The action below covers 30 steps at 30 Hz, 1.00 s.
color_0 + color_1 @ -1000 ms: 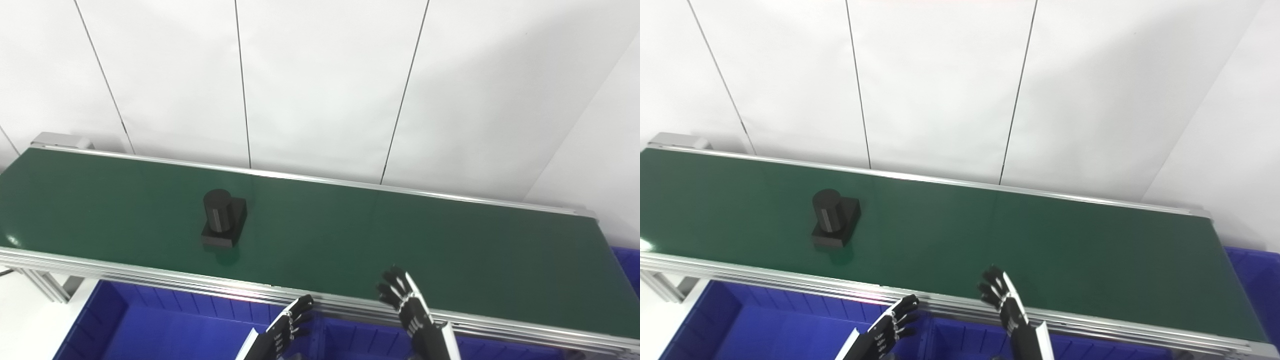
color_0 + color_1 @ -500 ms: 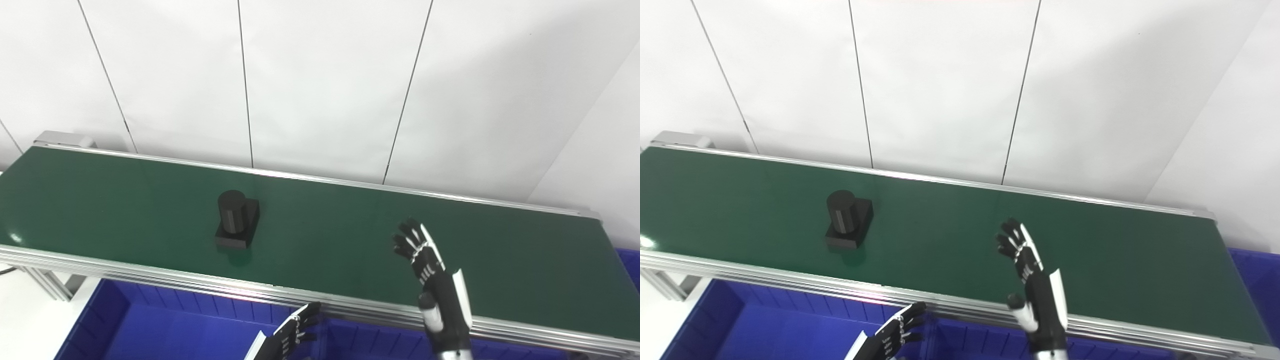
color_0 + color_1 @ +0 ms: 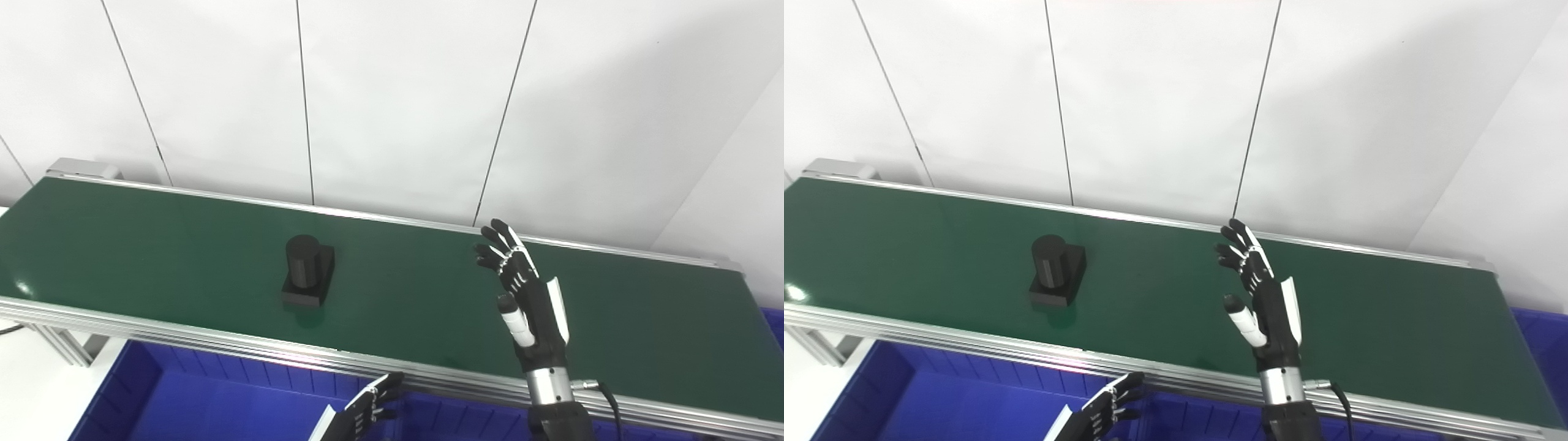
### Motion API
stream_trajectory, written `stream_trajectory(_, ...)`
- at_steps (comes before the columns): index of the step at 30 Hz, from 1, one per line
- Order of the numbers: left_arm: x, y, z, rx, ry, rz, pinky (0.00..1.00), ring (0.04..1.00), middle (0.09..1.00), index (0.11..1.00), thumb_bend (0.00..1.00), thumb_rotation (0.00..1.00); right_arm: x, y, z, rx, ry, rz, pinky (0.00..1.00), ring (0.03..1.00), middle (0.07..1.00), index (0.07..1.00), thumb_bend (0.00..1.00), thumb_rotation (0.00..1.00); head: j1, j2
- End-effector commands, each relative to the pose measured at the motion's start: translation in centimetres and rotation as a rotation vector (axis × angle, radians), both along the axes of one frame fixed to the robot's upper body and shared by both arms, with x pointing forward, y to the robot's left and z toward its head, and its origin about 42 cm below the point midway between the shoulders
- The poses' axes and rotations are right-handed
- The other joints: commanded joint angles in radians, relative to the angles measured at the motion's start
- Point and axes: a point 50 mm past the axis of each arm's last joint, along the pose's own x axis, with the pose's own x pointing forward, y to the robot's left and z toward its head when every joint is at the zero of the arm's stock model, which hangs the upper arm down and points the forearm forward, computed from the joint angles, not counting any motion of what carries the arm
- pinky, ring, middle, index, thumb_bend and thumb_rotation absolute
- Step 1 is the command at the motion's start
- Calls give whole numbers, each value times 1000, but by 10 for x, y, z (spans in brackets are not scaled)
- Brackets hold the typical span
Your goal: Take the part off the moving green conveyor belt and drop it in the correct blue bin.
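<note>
Fingers on both hands spread, holding nothing. L hand (image 3: 366, 409) low at near edge, over 1 blue bin (image 3: 184, 404); 2nd blue bin corner (image 3: 1540, 334) shows far right. R hand (image 3: 528, 300) raised upright above green belt (image 3: 153, 251). 1 black part (image 3: 307, 271), cylinder on square base, stands on belt, well left of R hand. White wall (image 3: 398, 98) behind.

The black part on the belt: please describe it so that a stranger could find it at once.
Find the long green conveyor belt before the white wall. Left of the raised right hand stands the black part, the only object on the belt: an upright cylinder on a flat square base.
</note>
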Motion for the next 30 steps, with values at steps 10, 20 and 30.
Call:
stream_trajectory(10,7,-12,10,-10,-77,-12,760,858,899,863,871,756,46,12,20,9,-50,44,746,812,924,987,870,663,13,-1)
stream_trajectory(20,7,-21,10,-22,-73,-21,749,855,899,856,865,731,75,14,24,-100,-36,-23,844,860,839,756,972,614,27,-10)
stream_trajectory(30,5,-29,11,-23,-78,-24,743,851,893,854,880,732,90,16,23,-109,3,-6,863,863,828,781,961,583,61,-13)
